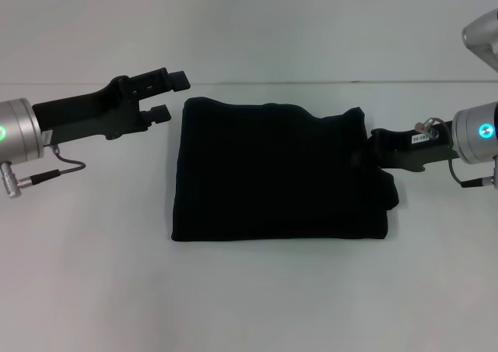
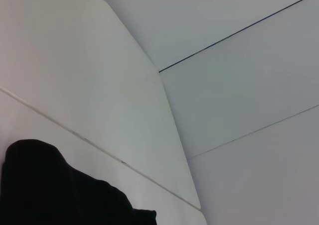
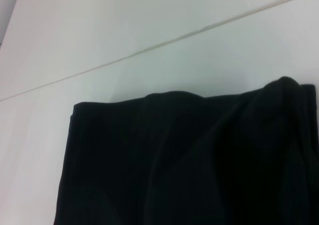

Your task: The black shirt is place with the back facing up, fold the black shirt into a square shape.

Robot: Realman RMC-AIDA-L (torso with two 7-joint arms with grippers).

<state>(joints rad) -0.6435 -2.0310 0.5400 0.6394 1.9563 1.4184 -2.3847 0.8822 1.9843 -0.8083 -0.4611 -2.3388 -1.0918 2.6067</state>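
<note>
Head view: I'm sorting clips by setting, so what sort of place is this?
Likely a lab test bench: a bare white table and only a folded black shirt between two robot arms.

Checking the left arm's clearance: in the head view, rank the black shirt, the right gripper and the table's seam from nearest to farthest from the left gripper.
1. The black shirt: its far left corner lies just beside the open left gripper.
2. The table's seam: just behind the fingers; too close to call against the shirt.
3. The right gripper: across the shirt, at its right edge.
</note>
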